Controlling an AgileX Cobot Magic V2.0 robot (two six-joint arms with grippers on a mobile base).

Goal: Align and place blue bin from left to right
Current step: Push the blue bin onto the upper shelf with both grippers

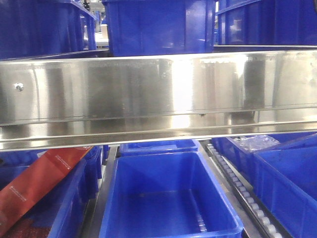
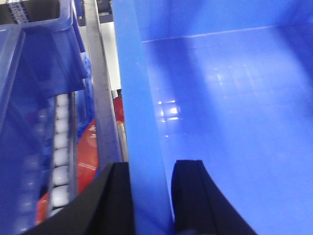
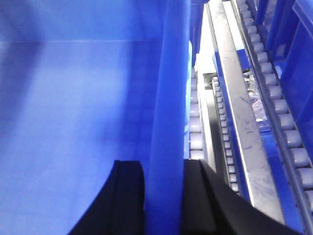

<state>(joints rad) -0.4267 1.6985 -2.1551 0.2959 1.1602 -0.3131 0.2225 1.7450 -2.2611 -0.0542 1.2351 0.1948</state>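
Gripping opposite side walls of the empty blue plastic bin (image 2: 230,107), the left end effector (image 2: 152,169) and right end effector (image 3: 164,169) each pinch a rim between black fingers (image 2: 117,196). The bin sits between a neighbouring blue bin (image 2: 29,98) and the grey roller track (image 3: 281,105). Uneven sliding could, I'd guess, twist it, loosening a pinch or snagging the steel rail (image 3: 244,142).

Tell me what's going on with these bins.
Both arms hold one empty blue bin by opposite side walls. The left gripper pinches its left wall, and the right gripper pinches its right wall. Roller tracks run beside it, and other blue bins stand alongside.
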